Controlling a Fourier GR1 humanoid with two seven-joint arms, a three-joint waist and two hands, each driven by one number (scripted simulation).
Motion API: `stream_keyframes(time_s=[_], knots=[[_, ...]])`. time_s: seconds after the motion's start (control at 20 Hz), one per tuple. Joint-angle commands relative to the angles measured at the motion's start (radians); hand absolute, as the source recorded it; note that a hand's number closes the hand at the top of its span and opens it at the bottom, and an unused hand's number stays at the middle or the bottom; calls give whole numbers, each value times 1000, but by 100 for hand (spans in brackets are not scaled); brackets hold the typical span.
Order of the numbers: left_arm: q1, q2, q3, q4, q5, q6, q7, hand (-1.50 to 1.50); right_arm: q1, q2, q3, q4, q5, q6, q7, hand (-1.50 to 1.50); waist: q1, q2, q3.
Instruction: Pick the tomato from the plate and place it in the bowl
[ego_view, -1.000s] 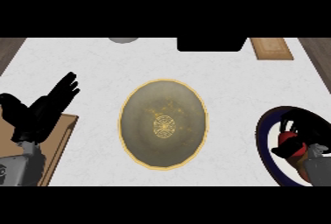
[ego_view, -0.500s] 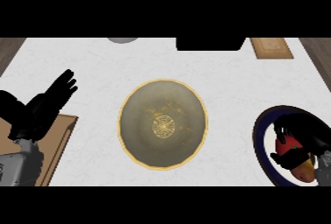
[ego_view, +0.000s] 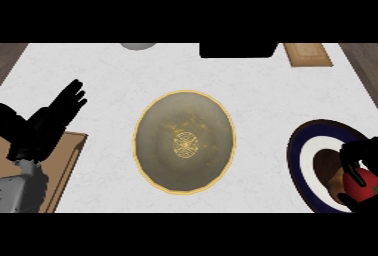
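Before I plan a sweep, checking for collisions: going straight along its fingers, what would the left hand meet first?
Likely only bare counter: the open left hand points up-right, past the gold-rimmed bowl, toward the grey round object at the far edge; depth unclear.

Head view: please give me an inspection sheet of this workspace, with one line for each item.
Surface: white counter, marbled.
Job's things: tomato in the right hand; pear on the blue-rimmed plate at right; gold-rimmed bowl in the middle, holding nothing.
Clutter: wooden board at lower left; second board, black object and grey object at the far edge.
Hands: left hand open, resting at left; right hand holding the tomato.
Cables: nothing seen.
Surroundings: brown strips beyond the counter's far corners.
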Motion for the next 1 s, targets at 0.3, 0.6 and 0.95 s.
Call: stream_keyframes(time_s=[0.3,0.6,0.95], knots=[[-31,-10,2,37,-15,13,0,0,80,-83,-295,-497,-261,276,140,150,-10,-2,-1],[-36,-8,7,21,-5,5,13,0,-63,-69,-403,-635,-513,449,378,150,7,1,-2],[-7,-14,-11,22,-23,-13,-30,0,-236,1,-205,-673,-807,350,807,150,25,3,-4]])
